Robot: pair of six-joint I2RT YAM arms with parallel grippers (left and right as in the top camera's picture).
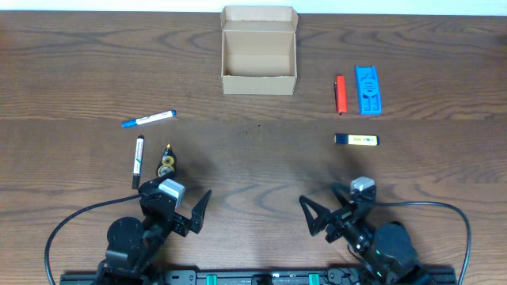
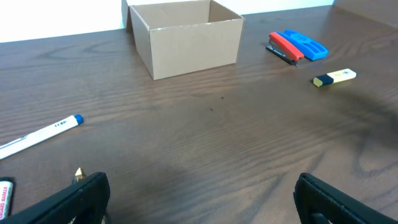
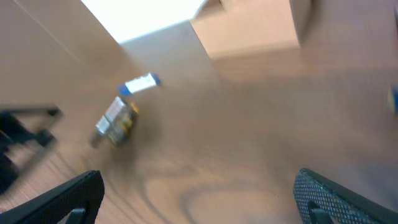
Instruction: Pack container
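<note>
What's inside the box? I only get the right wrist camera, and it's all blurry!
Observer: Nothing. Overhead shows the box empty, with its lid open.
Operator: What can I pack?
Observer: A red thing and a blue thing lie side by side, right of the box.
Operator: Anything else there?
Observer: A yellow marker lies alone, below those two in the overhead view.
</note>
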